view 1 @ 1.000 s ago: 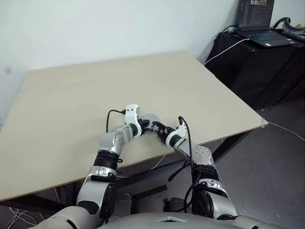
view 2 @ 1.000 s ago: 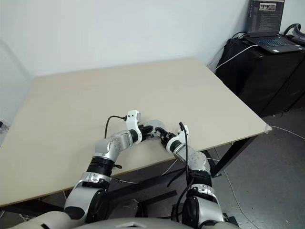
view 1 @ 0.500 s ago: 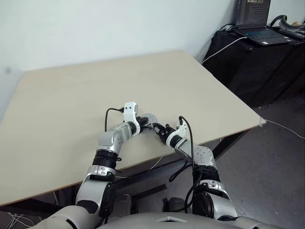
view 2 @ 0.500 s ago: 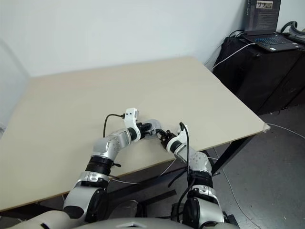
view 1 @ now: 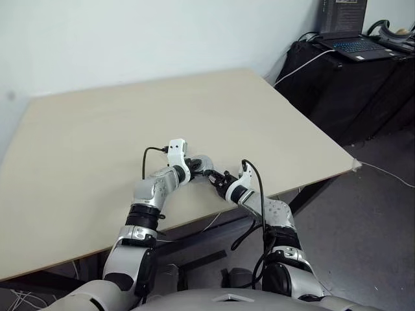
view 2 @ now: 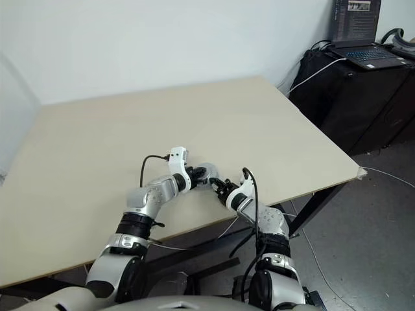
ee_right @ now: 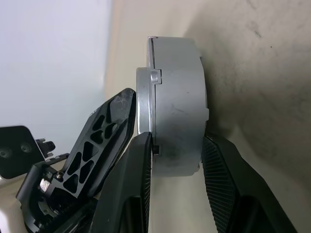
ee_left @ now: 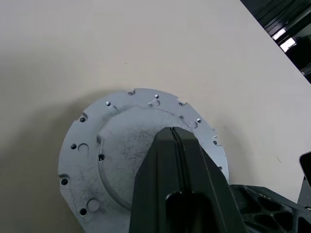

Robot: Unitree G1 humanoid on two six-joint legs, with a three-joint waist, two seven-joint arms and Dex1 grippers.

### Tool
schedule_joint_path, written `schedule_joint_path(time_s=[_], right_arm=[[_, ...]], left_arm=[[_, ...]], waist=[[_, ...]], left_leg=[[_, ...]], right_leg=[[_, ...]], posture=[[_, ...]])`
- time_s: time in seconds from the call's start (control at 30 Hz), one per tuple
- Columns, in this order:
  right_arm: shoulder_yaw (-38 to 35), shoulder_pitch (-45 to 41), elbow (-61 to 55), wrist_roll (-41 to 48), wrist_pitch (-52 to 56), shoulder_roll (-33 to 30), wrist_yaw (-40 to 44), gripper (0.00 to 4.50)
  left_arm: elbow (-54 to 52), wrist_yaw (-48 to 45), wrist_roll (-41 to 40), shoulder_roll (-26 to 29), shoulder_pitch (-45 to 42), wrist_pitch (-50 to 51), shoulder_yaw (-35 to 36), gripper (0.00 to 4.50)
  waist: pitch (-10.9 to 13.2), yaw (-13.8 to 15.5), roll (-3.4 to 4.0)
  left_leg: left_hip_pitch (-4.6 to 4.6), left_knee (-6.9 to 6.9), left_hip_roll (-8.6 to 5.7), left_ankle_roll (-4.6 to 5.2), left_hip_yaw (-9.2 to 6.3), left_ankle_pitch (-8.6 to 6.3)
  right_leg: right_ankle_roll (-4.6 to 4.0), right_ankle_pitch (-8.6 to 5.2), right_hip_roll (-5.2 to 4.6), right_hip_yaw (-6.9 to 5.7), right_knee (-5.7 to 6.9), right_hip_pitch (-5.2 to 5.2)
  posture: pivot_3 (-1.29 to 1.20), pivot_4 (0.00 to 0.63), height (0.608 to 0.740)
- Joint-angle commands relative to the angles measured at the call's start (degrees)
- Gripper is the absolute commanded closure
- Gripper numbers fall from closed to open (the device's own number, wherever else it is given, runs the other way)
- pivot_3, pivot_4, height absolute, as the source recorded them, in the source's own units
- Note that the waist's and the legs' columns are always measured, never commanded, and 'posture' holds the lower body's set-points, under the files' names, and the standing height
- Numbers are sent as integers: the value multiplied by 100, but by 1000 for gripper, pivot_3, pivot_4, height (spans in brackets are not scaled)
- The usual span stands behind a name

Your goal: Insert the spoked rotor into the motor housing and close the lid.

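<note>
Head view: shows a pale, matte wooden counter (view 1: 97, 129), smooth and bare apart from the work at about 6 o'clock, close to the near edge. Places the motor housing (view 1: 203, 162) there as a small grey round lump, with the left gripper (view 1: 194, 170) at its 9 o'clock and the right gripper (view 1: 214, 178) at its 4 o'clock. Too small here to read the jaws.

Left wrist view: looks down on the lid (ee_left: 116, 145), a flat disc of pale brushed metal, finely scratched, with a raised middle step, a ring of small screw holes and shallow notches round the rim. Finds the left gripper (ee_left: 174, 131) pinched fully together, holding nothing, tips resting on the lid's raised middle like a single blunt prod.

Right wrist view: gives the motor housing (ee_right: 180, 92) as a short, smooth grey drum, with the lid (ee_right: 144, 97) as a thin flange against one face. Has the right gripper (ee_right: 177, 155) narrowed onto the drum, one black ribbed finger on each side, clamping it.

Risks, as judgement: pushing off-centre with the closed tips could tilt the lid and jam it askew. Smooth metal against hard plastic offers little friction, so could slip or spin in the clamp. So near the edge, could skid off the counter. Cannot tell whether the spoked rotor is seated beneath; forcing the lid over a proud part could bind it.
</note>
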Motion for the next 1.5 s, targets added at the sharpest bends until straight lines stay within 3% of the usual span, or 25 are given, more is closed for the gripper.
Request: schedule_joint_path(time_s=[0.03,0.43,0.7,1.0,1.3,1.5], right_arm=[[165,41,-90,-70,146,92,-66,3287],[64,158,-291,43,231,148,-117,3291],[-64,274,-759,466,404,231,-183,3297],[-122,343,-1032,762,669,287,-312,3299],[-198,388,-1287,984,730,344,-341,3299],[-179,426,-1557,1239,851,401,-416,3299]], left_arm=[[-538,40,-89,-13,213,67,28,4500],[-2391,390,-593,-225,1054,25,477,4500],[-3558,541,-1531,-664,2437,-302,778,4500],[-3636,595,-2652,-868,3506,-227,712,4500],[-3571,596,-3681,-1024,3822,-413,521,4500],[-3421,647,-3887,-953,3977,-624,347,4500]], waist=[[0,0,0],[1,11,-1],[1,47,-1],[11,79,-13],[11,81,-12],[11,78,-12]], left_leg=[[0,-1,0,0,0,0],[-14,-3,-1,-1,5,0],[-31,-3,-3,1,10,0],[-41,4,-5,6,14,-3],[-51,8,-5,6,15,-2],[-50,10,-4,7,15,-2]], right_leg=[[-1,0,0,1,0,-2],[-3,-2,1,9,-1,-17],[-5,-3,1,10,-4,-32],[0,-1,-4,8,-3,-41],[-2,-2,1,9,-6,-47],[-2,-2,5,8,-5,-47]], posture=[[0,0,740],[0,0,740],[0,0,740],[0,0,740],[0,0,740],[0,0,740]])
